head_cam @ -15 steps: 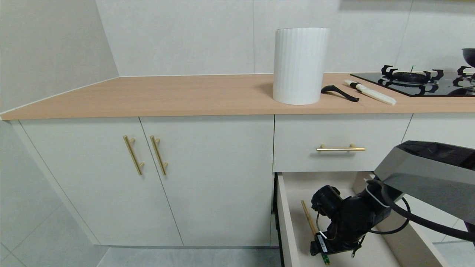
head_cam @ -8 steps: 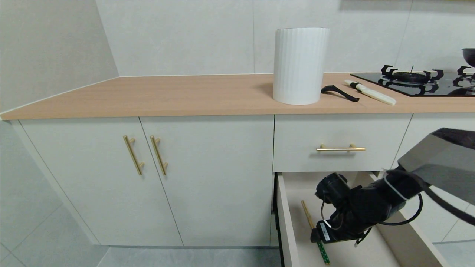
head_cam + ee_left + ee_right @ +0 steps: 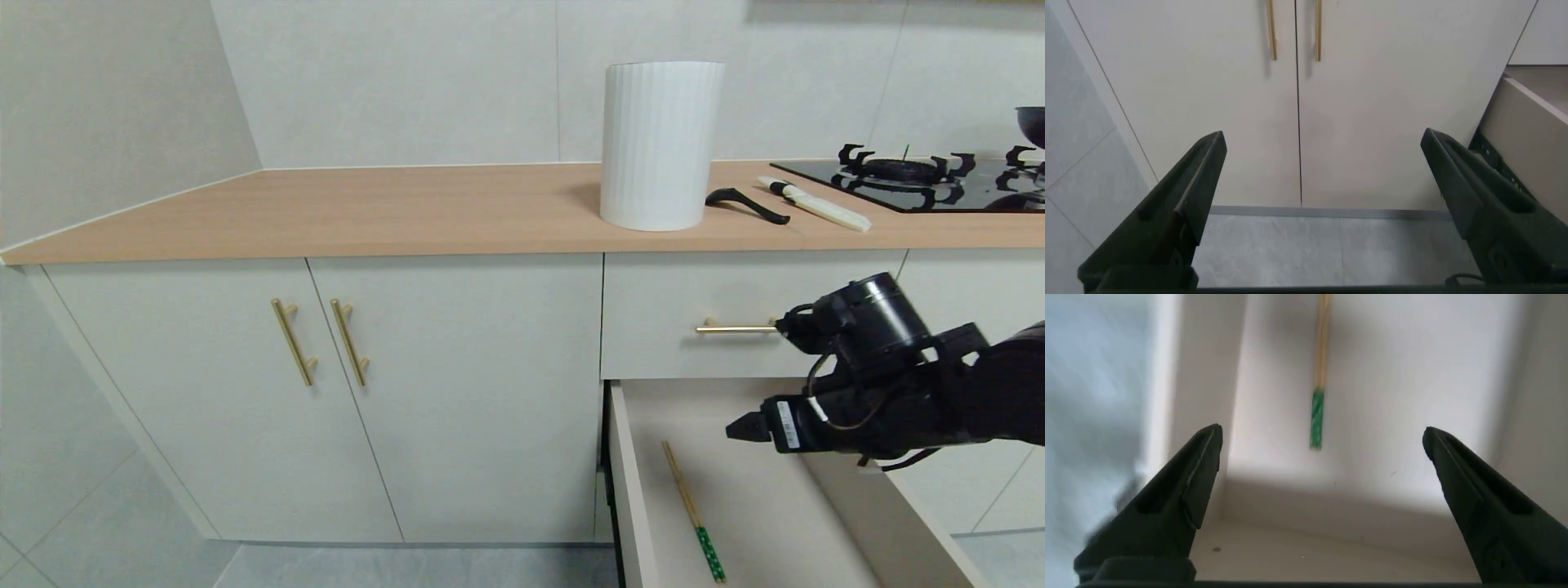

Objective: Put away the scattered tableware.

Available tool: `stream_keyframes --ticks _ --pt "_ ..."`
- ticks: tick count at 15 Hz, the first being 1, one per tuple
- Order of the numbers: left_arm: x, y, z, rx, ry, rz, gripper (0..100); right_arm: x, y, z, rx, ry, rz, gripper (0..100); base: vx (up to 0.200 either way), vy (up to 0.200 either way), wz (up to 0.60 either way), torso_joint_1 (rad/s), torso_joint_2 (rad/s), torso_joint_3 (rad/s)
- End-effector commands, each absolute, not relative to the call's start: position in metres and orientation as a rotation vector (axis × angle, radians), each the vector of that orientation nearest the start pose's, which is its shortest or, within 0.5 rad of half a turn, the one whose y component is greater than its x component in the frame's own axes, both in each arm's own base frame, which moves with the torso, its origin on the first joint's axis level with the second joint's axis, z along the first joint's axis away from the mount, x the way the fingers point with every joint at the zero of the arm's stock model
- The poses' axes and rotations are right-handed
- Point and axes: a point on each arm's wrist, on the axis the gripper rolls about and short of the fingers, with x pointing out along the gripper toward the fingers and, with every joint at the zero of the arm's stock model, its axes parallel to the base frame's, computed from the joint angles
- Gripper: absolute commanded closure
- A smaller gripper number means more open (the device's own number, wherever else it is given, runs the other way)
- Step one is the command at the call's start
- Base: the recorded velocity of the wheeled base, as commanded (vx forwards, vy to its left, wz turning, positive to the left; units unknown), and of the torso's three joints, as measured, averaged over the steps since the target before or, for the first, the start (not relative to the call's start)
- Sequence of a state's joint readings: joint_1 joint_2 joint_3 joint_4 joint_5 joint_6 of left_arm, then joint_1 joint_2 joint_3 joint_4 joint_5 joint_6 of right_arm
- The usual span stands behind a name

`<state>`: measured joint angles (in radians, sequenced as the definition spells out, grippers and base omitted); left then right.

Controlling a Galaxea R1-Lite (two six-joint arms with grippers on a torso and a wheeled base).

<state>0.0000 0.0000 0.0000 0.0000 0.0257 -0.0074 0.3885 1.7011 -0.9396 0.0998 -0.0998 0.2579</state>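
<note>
A pair of wooden chopsticks [image 3: 692,513] with green ends lies on the floor of the open lower drawer [image 3: 629,482], near its left wall. My right gripper [image 3: 735,429] hovers open above the drawer, well clear of the chopsticks and holding nothing. In the right wrist view the chopsticks [image 3: 1320,376] lie below the spread right gripper [image 3: 1321,445]. On the countertop behind, a white-bladed knife [image 3: 812,202] and a black curved utensil [image 3: 747,202] lie beside a tall white ribbed container [image 3: 661,143]. My left gripper [image 3: 1323,143] stands open and empty, low in front of the double cabinet doors [image 3: 1298,98].
A black gas hob [image 3: 922,180] sits at the counter's far right. The shut upper drawer with a brass handle [image 3: 735,328] is just above the open one. Two brass door handles [image 3: 322,341] are on the cabinet to the left.
My right gripper has risen out of the drawer, leaving the chopsticks lying on the drawer floor.
</note>
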Motion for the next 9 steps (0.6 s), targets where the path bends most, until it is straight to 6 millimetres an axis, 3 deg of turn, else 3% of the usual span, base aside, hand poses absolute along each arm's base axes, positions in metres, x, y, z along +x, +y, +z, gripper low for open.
stream_keyframes --ticks 1,9 --pt "-0.023 0.001 0.075 -0.008 0.0 0.026 0 0.245 0.083 0.191 0.061 0.724 0.145 0 0.0 0.0 0.0 0.0 0.0 0.0" --pt "-0.023 0.001 0.075 -0.008 0.0 0.026 0 0.232 0.074 0.21 0.038 0.64 0.117 0 0.0 0.0 0.0 0.0 0.0 0.0"
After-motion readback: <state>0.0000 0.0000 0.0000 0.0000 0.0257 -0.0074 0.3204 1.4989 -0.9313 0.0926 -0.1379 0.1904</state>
